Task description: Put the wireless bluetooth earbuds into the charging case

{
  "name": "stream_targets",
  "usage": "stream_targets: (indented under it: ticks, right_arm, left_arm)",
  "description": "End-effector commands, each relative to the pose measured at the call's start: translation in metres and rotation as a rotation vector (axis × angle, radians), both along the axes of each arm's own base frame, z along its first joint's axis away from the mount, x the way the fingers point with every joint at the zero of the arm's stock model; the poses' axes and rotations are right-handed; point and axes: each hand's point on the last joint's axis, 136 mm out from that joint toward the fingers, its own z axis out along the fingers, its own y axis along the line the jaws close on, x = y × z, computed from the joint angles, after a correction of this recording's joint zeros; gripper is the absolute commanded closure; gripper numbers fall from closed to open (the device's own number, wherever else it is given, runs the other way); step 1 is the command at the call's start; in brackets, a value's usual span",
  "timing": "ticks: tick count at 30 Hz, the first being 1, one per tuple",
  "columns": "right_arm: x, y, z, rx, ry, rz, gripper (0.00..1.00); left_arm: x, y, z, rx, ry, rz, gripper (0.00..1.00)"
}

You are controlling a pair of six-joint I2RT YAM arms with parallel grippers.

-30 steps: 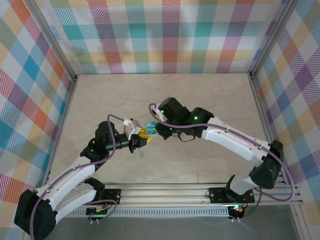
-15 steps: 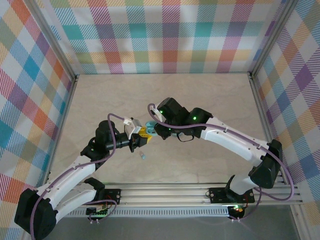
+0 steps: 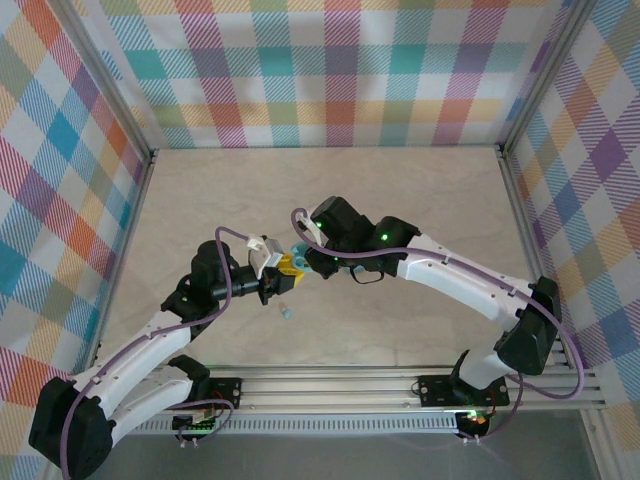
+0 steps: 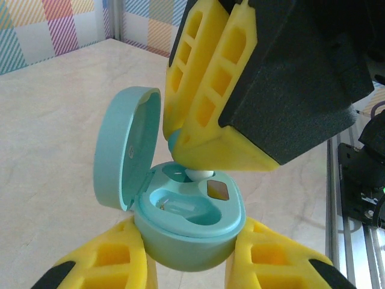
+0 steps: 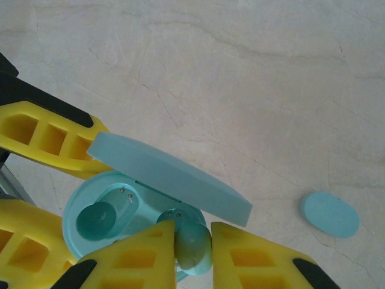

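Nearest the arm bases, a small pale blue oval piece [image 3: 287, 312] lies flat on the surface [image 3: 420, 200], just beside the left hand. Left hand [image 4: 189, 256] is clenched around the teal charging case [image 4: 192, 232], whose lid [image 4: 117, 156] is hinged open and upright. Right hand [image 5: 192, 248] reaches in from beyond, grasping one earbud [image 5: 192, 241] between its fingers at the mouth of the case's far socket. Contents of the near socket are unclear.

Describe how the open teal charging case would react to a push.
Probably stiff, light: the teal plastic charging case looks hard-shelled. Its raised hinged lid could swing shut. Smooth rounded sides may slip between the yellow fingers gripping it.
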Motion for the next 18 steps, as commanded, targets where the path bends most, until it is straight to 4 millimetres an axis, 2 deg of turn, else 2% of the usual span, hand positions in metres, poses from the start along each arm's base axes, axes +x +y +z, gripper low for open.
stream_targets:
  ticks: [1, 5, 18]
  right_arm:
    - [-0.007, 0.001, -0.010, -0.017, 0.028, 0.009, 0.78]
    - [-0.013, 0.005, -0.004, 0.024, 0.051, 0.023, 0.71]
    - [-0.017, 0.008, 0.012, 0.086, 0.077, 0.008, 0.63]
  left_arm:
    - [-0.004, -0.006, 0.022, -0.038, -0.039, -0.033, 0.94]
    - [-0.004, -0.006, 0.021, -0.038, -0.038, -0.034, 0.94]
    - [-0.005, -0.005, 0.022, -0.040, -0.044, -0.031, 0.94]
